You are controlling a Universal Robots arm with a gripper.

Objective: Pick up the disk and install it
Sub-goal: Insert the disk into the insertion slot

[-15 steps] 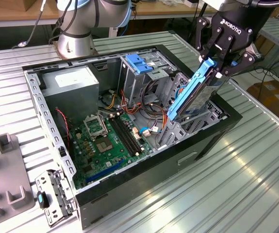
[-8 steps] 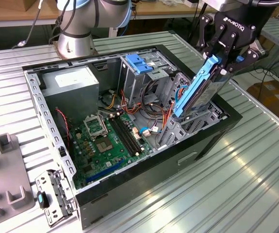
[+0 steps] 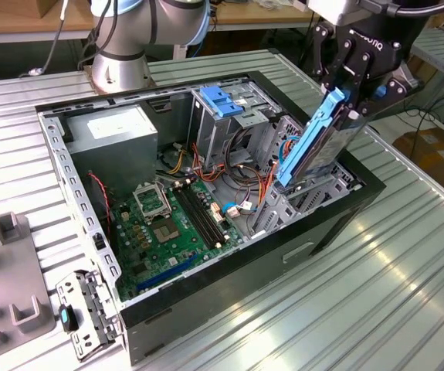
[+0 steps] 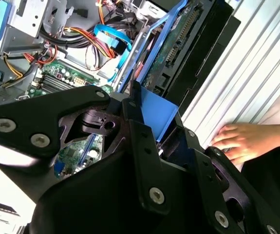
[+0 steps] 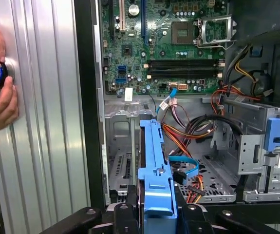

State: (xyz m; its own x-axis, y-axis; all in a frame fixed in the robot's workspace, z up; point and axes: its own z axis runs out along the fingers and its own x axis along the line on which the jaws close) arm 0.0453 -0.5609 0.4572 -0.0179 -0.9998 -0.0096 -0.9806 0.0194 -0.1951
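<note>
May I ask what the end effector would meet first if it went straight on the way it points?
Probably the metal drive bay below it, the disk in the end effector touching first; depth is unclear.

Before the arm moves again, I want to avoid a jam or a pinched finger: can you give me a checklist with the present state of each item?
1. Grip: ok, the claw is shut on the upper end of the disk.
2. Disk seated in the computer case: not ok, it hangs tilted with its lower end pointing into the case.
3. Disk lined up with its bay: cannot tell.
4. Path free of cables: not ok, orange and blue ones lie close beside the disk's lower end.
5. Person away: not ok, a hand rests on the table right beside the case.
</note>
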